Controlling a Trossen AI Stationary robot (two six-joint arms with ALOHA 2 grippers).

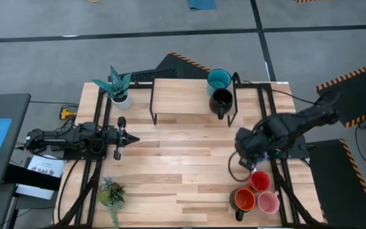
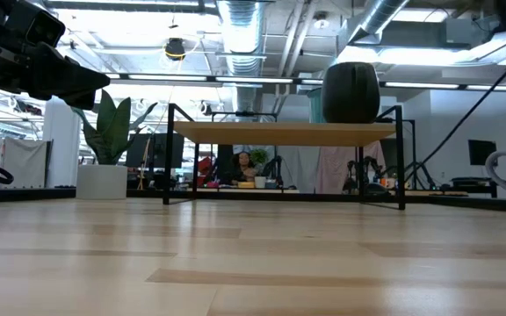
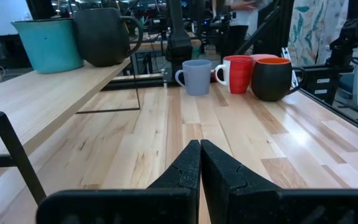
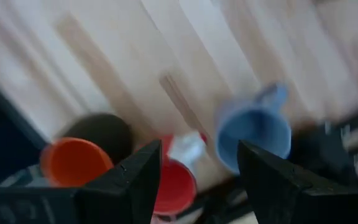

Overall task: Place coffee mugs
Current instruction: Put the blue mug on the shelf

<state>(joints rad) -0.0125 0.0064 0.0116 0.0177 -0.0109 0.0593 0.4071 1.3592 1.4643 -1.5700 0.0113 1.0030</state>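
The teal mug [image 1: 218, 79] and the black mug [image 1: 221, 100] stand on the right end of a raised wooden shelf [image 1: 180, 95]. The red mug [image 1: 260, 180], the dark mug with orange inside [image 1: 243, 200] and the pink mug [image 1: 269, 203] stand on their bases near the table's near right corner. The pale grey-blue mug [image 4: 253, 134] stands beside them, hidden under my right arm in the high view. My right gripper [image 4: 197, 180] hovers open above this group, pointing down. My left gripper [image 3: 199, 146] is shut and rests at the table's left side, holding nothing.
A white plant pot [image 1: 121, 97] with a spiky plant stands left of the shelf. A small green plant [image 1: 111, 194] sits at the near left corner. Bare table top [image 1: 183, 165] lies between the arms. Black frame rails run along both table sides.
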